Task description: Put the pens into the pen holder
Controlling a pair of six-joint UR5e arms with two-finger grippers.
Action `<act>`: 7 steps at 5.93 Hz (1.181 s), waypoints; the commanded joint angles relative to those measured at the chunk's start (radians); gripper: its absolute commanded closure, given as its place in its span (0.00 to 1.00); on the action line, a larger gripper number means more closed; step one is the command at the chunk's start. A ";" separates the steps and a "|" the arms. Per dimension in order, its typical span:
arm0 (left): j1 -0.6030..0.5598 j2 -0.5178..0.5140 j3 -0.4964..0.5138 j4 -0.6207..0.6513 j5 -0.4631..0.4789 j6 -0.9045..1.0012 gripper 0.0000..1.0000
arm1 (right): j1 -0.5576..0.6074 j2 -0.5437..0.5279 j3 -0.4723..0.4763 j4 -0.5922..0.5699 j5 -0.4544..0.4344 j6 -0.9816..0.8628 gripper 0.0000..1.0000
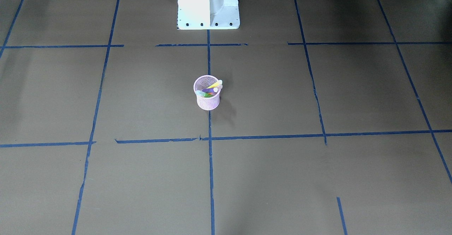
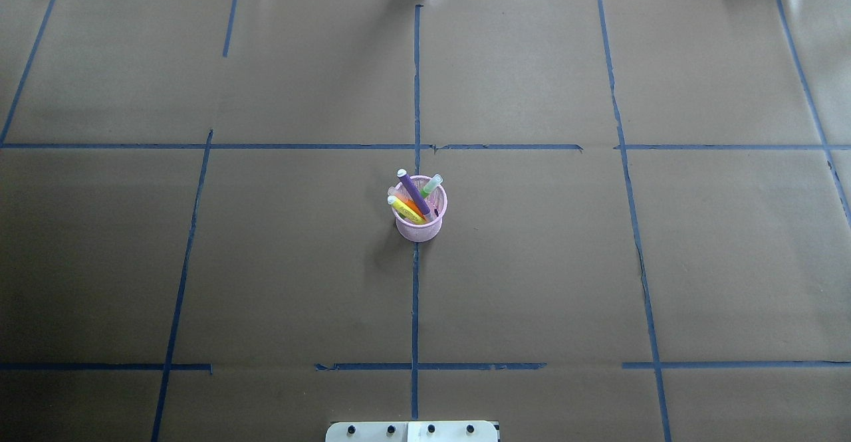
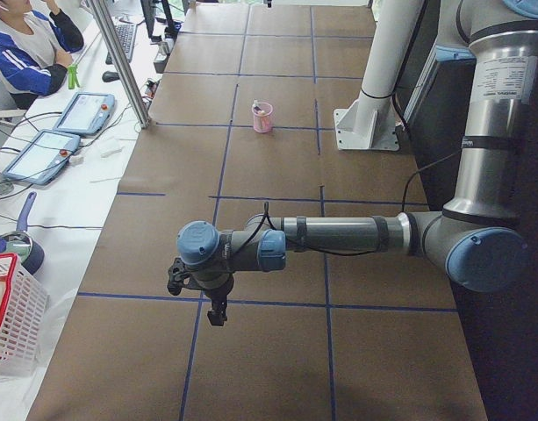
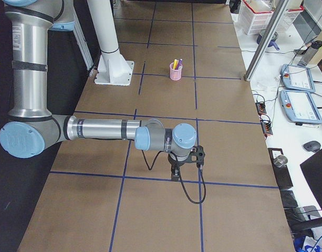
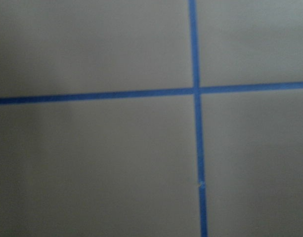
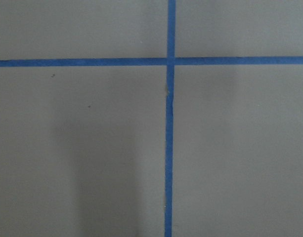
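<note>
In motion, the left gripper and the right gripper each hung low over bare table near opposite ends. They were seen only from the side, so whether their fingers were spread or pressed together could not be told. Well apart from both, the pen holder stood upright at the table's middle with the pens leaning inside, caps over the rim, which suggested the collecting was done and the arms were moving, clear of the holder.
</note>
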 commanded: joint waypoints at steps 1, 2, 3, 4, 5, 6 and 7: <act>-0.012 0.045 -0.072 0.022 0.001 -0.001 0.00 | 0.053 -0.032 -0.014 0.053 0.001 0.004 0.00; -0.012 0.053 -0.106 0.056 0.001 -0.001 0.00 | 0.083 -0.029 -0.005 0.053 0.010 0.012 0.00; -0.012 0.053 -0.108 0.065 -0.009 -0.002 0.00 | 0.095 -0.023 0.015 0.044 0.010 0.014 0.00; -0.012 0.058 -0.108 0.067 -0.058 -0.001 0.00 | 0.095 -0.026 0.012 0.039 0.010 0.015 0.00; -0.012 0.061 -0.108 0.065 -0.060 -0.001 0.00 | 0.095 -0.026 0.009 0.037 0.012 0.014 0.00; -0.012 0.063 -0.106 0.065 -0.060 -0.001 0.00 | 0.095 -0.032 0.008 0.039 0.012 0.015 0.00; -0.012 0.063 -0.106 0.065 -0.060 -0.001 0.00 | 0.095 -0.036 0.008 0.042 0.012 0.015 0.00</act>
